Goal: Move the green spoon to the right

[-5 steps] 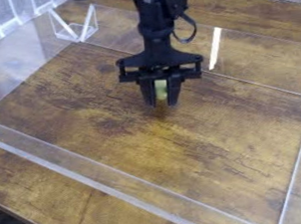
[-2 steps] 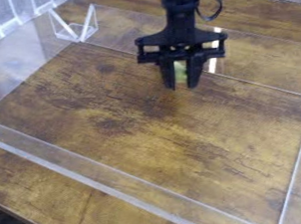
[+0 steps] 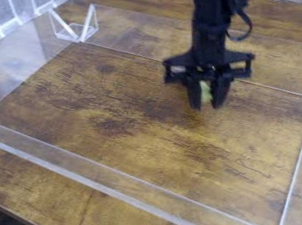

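Broadly, we see a wooden table [image 3: 100, 119] with a clear acrylic border [image 3: 115, 193] fencing off the work area, and a small clear stand [image 3: 73, 25] at the back left. Over the right half of the board hangs the black arm [image 3: 216, 18], pointing straight down. At its end the gripper [image 3: 208, 91] has its fingers drawn in part-way, closed around the spoon [image 3: 207, 91], of which only a sliver of yellow-green handle shows between them; the bowl is hidden, so we cannot tell which way the spoon lies. Spoon sits low, close to the wood; whether it touches or is just clear of the surface we cannot tell. Against the view a second ago, arm and spoon have shifted a little to the right, from about mid-board to just right of centre. Our reading: pick-up done, carry mostly done. Left: settle on a spot, set the spoon down, open the fingers, pull back. Some room remains rightward before the acrylic wall.
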You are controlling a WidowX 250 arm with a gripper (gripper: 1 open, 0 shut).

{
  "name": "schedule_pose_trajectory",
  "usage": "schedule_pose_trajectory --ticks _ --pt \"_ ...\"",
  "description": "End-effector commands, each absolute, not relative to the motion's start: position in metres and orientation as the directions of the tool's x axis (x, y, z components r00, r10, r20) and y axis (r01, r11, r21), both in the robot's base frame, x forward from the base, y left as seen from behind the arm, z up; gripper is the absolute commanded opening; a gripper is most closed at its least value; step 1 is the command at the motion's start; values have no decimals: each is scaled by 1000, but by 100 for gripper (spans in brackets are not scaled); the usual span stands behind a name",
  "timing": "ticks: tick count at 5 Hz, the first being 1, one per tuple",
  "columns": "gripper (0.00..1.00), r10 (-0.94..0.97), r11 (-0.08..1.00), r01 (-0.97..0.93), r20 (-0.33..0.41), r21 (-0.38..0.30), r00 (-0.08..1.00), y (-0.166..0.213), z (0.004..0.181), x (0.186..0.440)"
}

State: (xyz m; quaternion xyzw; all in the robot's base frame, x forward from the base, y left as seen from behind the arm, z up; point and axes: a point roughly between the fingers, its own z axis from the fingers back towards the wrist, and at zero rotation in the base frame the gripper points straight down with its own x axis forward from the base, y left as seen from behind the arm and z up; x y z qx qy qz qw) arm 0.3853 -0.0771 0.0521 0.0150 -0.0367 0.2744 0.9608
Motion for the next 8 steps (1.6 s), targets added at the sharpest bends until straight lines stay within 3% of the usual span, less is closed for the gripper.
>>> schedule_pose_trajectory --ticks 1,3,5,6,7,8 --pt "0 495 869 -493 119 -47 861 -99 66 405" --pt "0 490 871 -486 67 -65 869 -105 57 417" --pt "0 688 726 -685 42 -64 725 -103 54 422" --pt "0 688 726 -685 39 -57 725 -106 54 425" --pt "100 717 697 -715 30 -55 697 -99 54 423" --pt "100 745 667 -743 21 -52 667 -92 54 420"
